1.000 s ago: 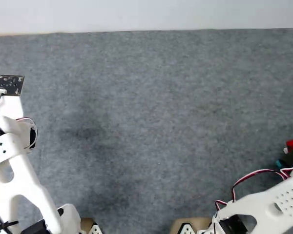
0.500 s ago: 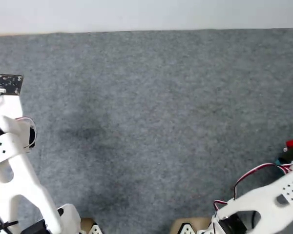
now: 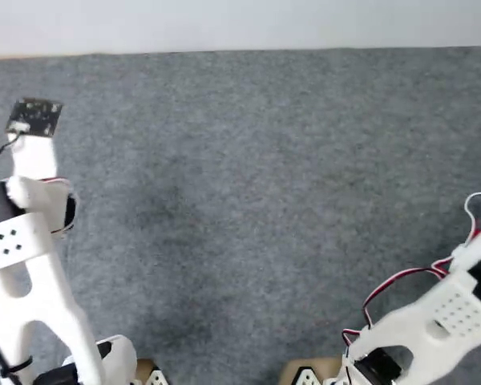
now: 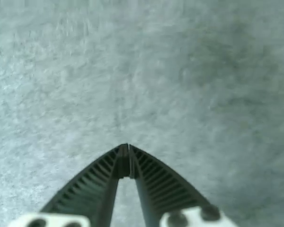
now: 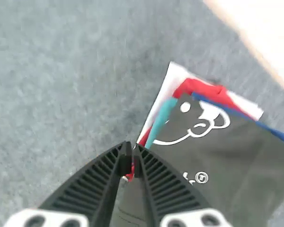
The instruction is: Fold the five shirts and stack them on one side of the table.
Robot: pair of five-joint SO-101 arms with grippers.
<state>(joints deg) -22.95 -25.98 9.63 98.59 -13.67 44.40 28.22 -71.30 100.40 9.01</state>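
A stack of folded shirts (image 5: 213, 142) lies on the grey felt table (image 5: 52, 71) near its edge. A dark grey shirt with a white cartoon print is on top, and red, teal, white and blue layers peek out beneath it. My right gripper (image 5: 129, 147) is shut, its tips hovering over the stack's near corner with nothing held. My left gripper (image 4: 128, 150) is also shut, above bare felt. In the high view the left arm (image 3: 28, 241) stands at the left side and the right arm (image 3: 449, 309) at the lower right corner.
The grey felt (image 3: 256, 184) runs wide between the two arms. A pale wall (image 3: 240, 24) borders the far side. Beyond the stack, the table's edge (image 5: 236, 33) meets a light floor. Red and white cables (image 3: 409, 281) loop off the right arm.
The left arm has shifted farther from the front and slightly right. The right arm has swung up and slightly to the left, and the shirt colours at the right edge of the high view are gone.
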